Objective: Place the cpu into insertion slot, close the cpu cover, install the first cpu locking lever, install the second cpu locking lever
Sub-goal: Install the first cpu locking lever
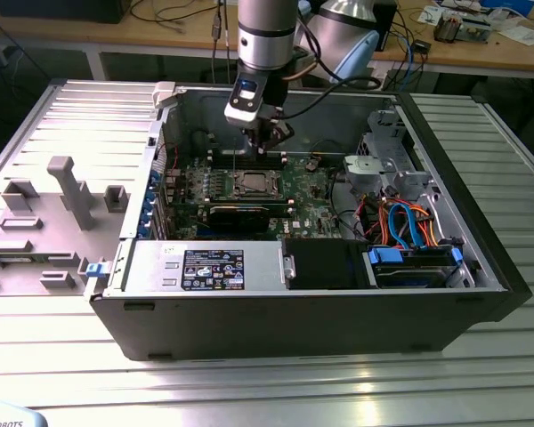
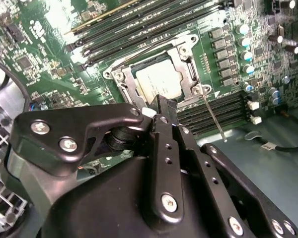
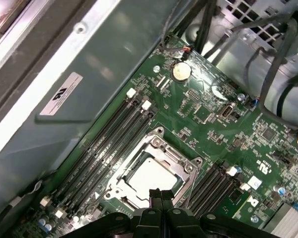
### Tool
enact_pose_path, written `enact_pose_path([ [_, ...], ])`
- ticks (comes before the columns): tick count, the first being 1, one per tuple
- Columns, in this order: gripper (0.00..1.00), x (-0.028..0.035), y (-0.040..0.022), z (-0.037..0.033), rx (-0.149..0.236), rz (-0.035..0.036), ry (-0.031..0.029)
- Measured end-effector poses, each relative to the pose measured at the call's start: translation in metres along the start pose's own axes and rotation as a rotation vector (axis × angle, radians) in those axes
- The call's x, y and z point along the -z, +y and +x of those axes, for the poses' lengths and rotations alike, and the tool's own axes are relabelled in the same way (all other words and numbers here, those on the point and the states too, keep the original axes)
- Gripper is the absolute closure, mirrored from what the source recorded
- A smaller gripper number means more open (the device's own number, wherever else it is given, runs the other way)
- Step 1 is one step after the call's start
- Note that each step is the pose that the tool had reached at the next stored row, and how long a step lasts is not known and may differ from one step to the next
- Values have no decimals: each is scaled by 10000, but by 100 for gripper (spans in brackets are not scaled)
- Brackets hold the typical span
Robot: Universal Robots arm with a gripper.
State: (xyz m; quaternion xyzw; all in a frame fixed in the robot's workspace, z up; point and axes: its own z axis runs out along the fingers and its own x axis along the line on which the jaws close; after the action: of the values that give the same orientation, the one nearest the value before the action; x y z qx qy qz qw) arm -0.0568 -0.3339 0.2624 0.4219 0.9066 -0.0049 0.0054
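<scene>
Dull square cpu (image 2: 158, 83) lies framed by silver cpu cover (image 2: 185, 55)

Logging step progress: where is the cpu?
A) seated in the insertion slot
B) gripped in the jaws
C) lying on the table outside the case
A: in both wrist views the cpu lies flat inside the silver-rimmed insertion slot on the green board.

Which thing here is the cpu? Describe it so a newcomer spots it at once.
Look inside the open computer case, at the green circuit board lying in it. Near the board's middle a silver metal frame rings the cpu: a flat, dull silver square, unlike the long black slots on both sides.
</scene>
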Motion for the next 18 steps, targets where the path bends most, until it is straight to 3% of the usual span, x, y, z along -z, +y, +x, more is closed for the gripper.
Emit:
enact_pose_path([
  [7,89,-2,-1,0,1417,-30,-9],
  [11,89,1,-2,-2,1505,-41,-20],
  [18,89,117,1,1,1579,-40,-43],
])
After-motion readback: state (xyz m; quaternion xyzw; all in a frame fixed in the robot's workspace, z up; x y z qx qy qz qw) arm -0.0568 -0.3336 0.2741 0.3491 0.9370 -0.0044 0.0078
